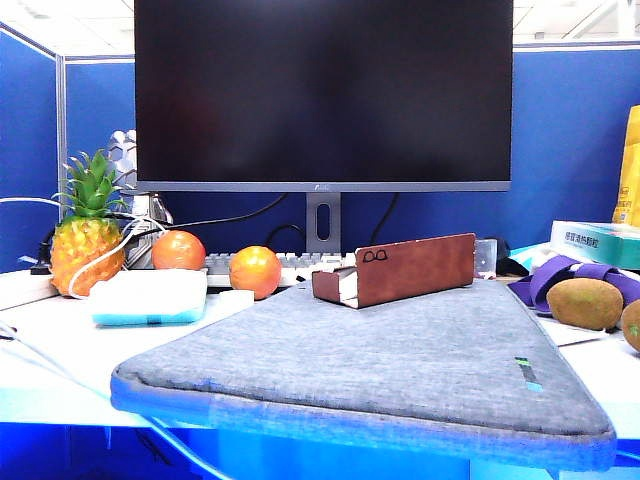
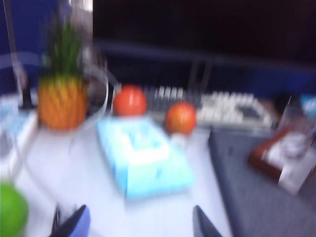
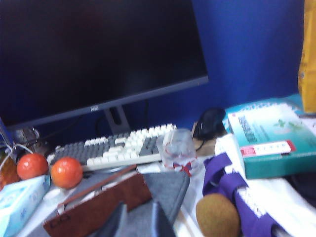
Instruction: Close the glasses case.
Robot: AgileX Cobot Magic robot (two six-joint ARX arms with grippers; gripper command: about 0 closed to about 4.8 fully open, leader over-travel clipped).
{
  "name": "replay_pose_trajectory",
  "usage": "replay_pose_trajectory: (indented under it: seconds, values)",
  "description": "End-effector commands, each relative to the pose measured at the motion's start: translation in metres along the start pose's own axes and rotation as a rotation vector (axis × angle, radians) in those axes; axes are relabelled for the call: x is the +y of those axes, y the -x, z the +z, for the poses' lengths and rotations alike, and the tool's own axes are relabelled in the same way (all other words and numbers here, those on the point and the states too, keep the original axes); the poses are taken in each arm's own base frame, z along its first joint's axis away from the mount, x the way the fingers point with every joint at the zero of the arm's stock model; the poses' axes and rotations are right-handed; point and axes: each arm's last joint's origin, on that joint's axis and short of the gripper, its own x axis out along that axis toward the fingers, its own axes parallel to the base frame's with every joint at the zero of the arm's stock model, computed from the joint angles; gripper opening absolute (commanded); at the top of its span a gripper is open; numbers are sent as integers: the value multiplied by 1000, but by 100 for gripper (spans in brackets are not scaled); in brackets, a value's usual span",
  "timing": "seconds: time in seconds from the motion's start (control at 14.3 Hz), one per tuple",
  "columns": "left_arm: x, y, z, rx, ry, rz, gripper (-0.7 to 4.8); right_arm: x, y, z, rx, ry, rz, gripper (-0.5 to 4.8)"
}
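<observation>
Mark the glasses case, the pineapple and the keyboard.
glasses case (image 1: 415, 268): exterior view, outer face of raised lid.
pineapple (image 1: 86, 250): exterior view, yellow body.
keyboard (image 3: 118, 146): right wrist view, key field.

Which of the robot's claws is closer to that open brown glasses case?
Right. The right claw hovers high and well back from the glasses case; the left claw sits off to its side, well short of the blue tissue pack.

White desk (image 1: 50, 385) under grey mat (image 1: 400, 350)

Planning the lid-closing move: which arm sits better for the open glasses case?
Probably the right. The right gripper hangs well back in front of the glasses case, lid up. The left gripper, fingers apart, sits well short of the tissue pack, the case off to its side.
</observation>
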Motion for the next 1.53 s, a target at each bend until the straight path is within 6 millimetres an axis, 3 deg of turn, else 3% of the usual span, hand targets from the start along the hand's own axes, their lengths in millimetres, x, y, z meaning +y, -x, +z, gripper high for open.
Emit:
replay_pose_trajectory:
  seconds: [0.07,0.21,0.35,0.56,0.63,0.77,0.98,1.05,1.53]
  values:
    - [-2,3,28,-80,-6,9,279,10,2,30,-78,49,1,95]
    - [-3,-1,41,-61,-11,12,279,16,-5,53,-85,62,-25,95]
    - [-3,-11,54,-8,-7,3,279,22,-24,74,-20,70,2,95]
    - [-5,-38,71,117,4,-94,279,27,-76,97,204,32,106,94]
    - [-6,-49,77,154,13,-136,279,28,-94,99,260,18,155,79]
    - [-7,-71,95,189,-18,-187,279,27,-120,99,336,2,233,-7]
    - [-11,-98,109,238,-58,-230,279,20,-148,84,448,-43,283,-7]
    - [-17,-110,109,278,-56,-264,279,18,-157,67,530,-85,318,-7]
    - [-76,-163,75,395,-140,-322,279,53,-209,-12,824,-118,452,-7]
